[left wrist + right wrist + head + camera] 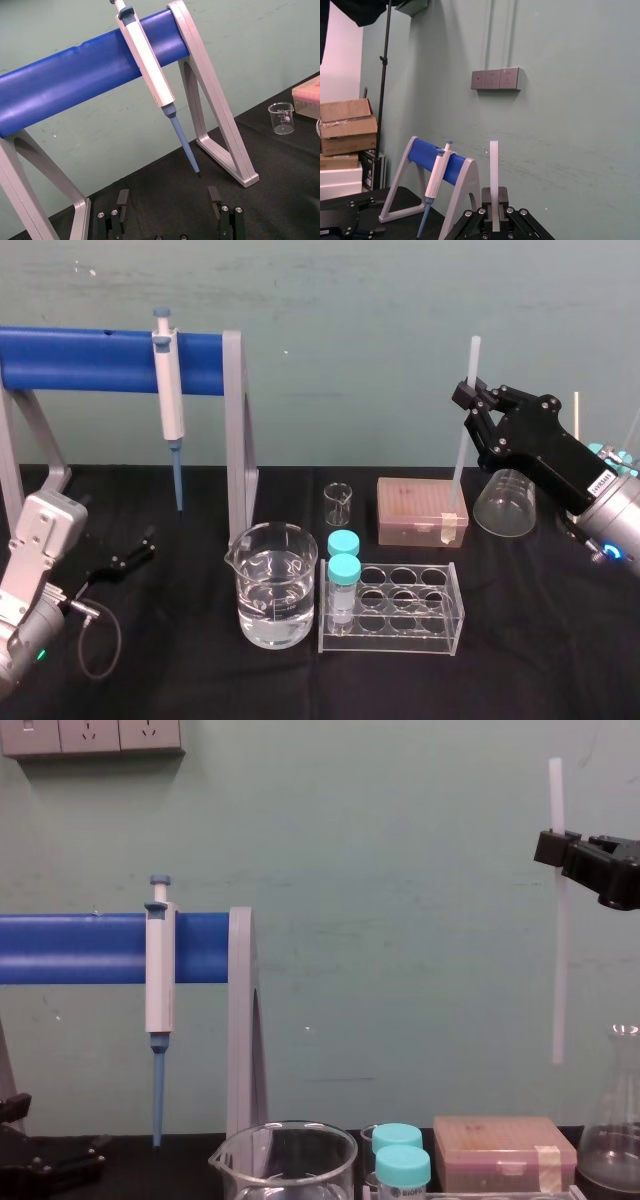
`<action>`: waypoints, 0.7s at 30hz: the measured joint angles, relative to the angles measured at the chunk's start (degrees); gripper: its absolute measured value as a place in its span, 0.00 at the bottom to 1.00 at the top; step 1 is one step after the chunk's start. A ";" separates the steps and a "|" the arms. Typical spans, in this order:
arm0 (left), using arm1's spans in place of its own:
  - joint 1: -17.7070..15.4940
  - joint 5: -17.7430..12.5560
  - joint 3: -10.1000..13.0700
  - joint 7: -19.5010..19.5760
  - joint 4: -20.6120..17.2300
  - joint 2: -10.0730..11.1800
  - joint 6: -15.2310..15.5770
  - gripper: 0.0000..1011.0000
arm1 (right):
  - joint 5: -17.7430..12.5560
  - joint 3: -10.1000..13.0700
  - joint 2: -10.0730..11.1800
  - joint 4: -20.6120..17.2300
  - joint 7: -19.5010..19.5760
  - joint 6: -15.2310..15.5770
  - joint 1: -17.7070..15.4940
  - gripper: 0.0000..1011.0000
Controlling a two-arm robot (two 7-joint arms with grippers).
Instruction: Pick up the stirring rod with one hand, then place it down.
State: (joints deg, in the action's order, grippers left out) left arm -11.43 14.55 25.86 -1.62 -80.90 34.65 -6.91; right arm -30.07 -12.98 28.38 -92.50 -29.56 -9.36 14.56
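Where the stirring rod [461, 455] was held: upright in the air, above the pink tip box [420, 512].
Right gripper [468, 398]: clenched on the rod's upper part.
Left gripper [169, 196]: parked low at left — fingers spread apart.

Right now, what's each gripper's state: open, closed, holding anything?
Left gripper: open, empty, low beside the pipette stand.
Right gripper: closed on the stirring rod, held upright in the air.
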 joint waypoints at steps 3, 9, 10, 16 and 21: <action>0.00 0.00 0.00 0.00 0.00 0.00 0.00 0.99 | -0.01 0.00 0.00 -0.02 0.02 0.08 -0.02 0.07; 0.00 0.00 0.00 0.00 0.00 0.00 0.00 0.99 | -0.06 0.03 0.03 -0.06 0.16 0.30 -0.11 0.07; 0.00 0.00 0.00 0.00 0.00 0.00 0.00 0.99 | -0.07 0.03 0.03 -0.08 0.18 0.36 -0.11 0.07; 0.00 0.00 0.00 0.00 0.00 0.00 0.00 0.99 | -0.08 0.00 0.04 -0.09 0.28 0.51 -0.17 0.07; 0.00 0.00 0.00 0.00 0.00 0.00 0.00 0.99 | -0.12 -0.03 0.07 -0.11 0.30 0.63 -0.17 0.07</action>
State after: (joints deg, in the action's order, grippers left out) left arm -11.43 14.55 25.86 -1.62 -80.90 34.65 -6.91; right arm -30.19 -13.02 28.45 -92.61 -29.27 -8.73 14.39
